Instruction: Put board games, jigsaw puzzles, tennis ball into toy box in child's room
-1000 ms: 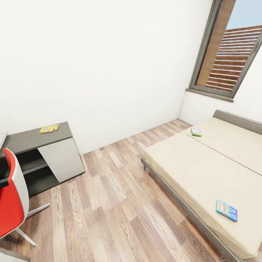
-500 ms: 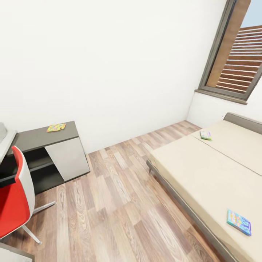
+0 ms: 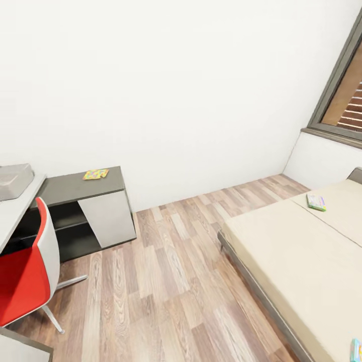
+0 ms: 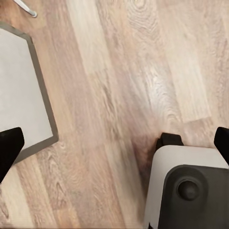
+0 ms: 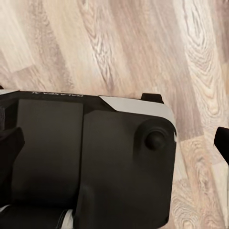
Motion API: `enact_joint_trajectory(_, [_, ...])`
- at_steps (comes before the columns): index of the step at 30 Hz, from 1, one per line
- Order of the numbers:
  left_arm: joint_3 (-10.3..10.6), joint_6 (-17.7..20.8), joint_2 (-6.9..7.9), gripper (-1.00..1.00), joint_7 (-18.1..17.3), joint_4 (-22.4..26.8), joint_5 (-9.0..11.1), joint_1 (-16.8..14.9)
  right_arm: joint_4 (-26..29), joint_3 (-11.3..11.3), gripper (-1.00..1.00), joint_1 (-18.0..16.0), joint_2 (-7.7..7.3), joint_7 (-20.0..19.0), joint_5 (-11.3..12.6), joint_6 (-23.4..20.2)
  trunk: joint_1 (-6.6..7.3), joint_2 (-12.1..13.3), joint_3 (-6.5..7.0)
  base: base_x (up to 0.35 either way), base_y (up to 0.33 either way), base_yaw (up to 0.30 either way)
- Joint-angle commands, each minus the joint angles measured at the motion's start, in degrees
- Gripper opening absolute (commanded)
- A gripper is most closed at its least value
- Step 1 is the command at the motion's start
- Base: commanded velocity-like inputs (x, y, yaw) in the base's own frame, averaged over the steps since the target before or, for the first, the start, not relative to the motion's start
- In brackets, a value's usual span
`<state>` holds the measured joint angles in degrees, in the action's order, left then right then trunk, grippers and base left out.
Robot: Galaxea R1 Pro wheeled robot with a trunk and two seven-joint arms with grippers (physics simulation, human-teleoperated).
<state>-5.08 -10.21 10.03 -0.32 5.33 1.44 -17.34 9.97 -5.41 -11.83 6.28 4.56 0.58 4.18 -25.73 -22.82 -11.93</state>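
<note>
The head view shows the child's room. One jigsaw puzzle (image 3: 95, 174) lies flat on the dark grey lower unit (image 3: 65, 188), near its back edge by the white wall (image 3: 166, 90). The pale desk (image 3: 12, 216) adjoins that unit, and the grey toy box (image 3: 14, 180) rests on the desk. A red-and-white swivel chair (image 3: 27, 266) stands in front of the desk on the wood plank floor (image 3: 166, 281). On the bed (image 3: 296, 261), one board game (image 3: 316, 202) lies flat near the window (image 3: 342, 95) end; a second board game (image 3: 356, 350) is cut off at the picture's edge.

Left pincer (image 4: 114, 143): dark fingertips (image 4: 9, 145) well apart over the floor, released, holding nothing. Right pincer (image 5: 114, 148): fingertips (image 5: 10, 143) likewise apart, released, above the robot's base (image 5: 95, 162).
</note>
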Motion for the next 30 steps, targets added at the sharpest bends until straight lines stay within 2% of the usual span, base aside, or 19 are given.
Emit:
enact_joint_trajectory(1, [-0.3, -0.2, -0.01, 1.0, -0.1, -0.1, 0.1, -0.1, 0.0, -0.5, 1.0, 0.0, 0.02, 0.4, 0.1, 0.1, -0.06, -0.1, -0.12, 0.282, -0.105, 0.272])
enact_joint_trajectory(8, [-0.3, -0.2, -0.01, 1.0, 0.0, -0.1, 0.1, -0.1, 0.0, -0.5, 1.0, 0.0, 0.34, 0.4, 0.0, 0.1, -0.06, -0.1, -0.29, 0.283, -0.026, 0.272])
enact_joint_trajectory(17, [-0.3, -0.3, -0.01, 1.0, 0.0, -0.1, 0.1, -0.1, 0.0, -0.5, 1.0, 0.0, 0.46, 0.4, 0.0, 0.1, -0.06, -0.1, -0.51, 0.251, 0.101, 0.273])
enact_joint_trajectory(30, [-0.3, -0.3, -0.14, 1.0, 0.0, -0.2, 0.1, -0.1, 0.0, -0.5, 1.0, 0.0, 0.49, 0.4, 0.0, 0.1, -0.06, -0.1, -0.83, 0.04, 0.013, 0.272])
